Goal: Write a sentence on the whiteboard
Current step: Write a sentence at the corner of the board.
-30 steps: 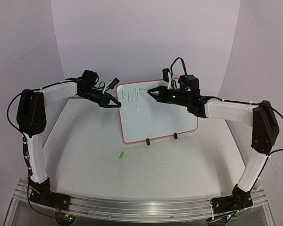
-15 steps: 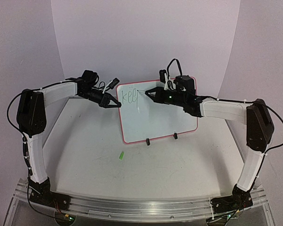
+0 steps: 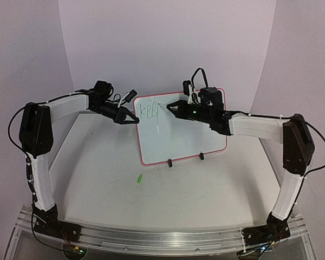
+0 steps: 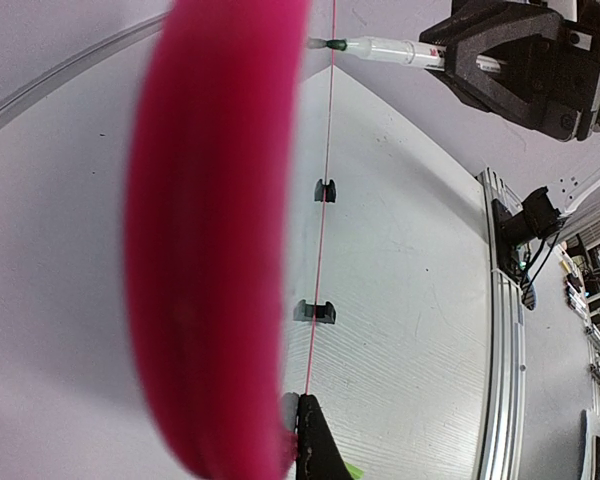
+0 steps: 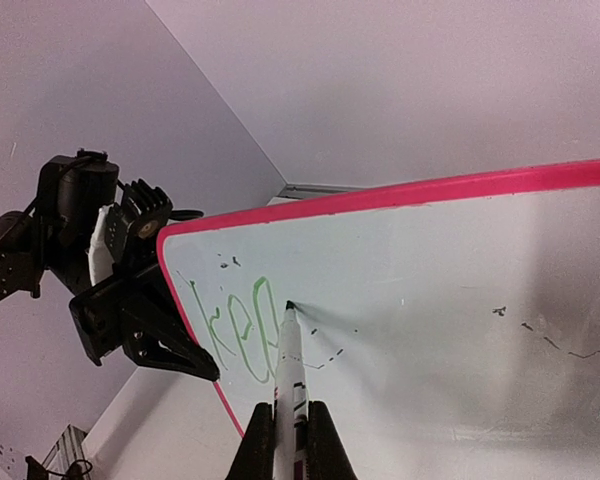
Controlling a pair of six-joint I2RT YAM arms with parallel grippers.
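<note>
Pink whiteboard (image 3: 184, 135) edge gripped by L end effector (image 3: 133, 119).

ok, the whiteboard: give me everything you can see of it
The whiteboard is a white rectangle with a thin red-pink rim and rounded corners, propped tilted on two black clip feet. Green letters sit top left, faint smudges elsewhere. The left gripper clamps its left edge; the marker tip in the right gripper touches its face.
</note>
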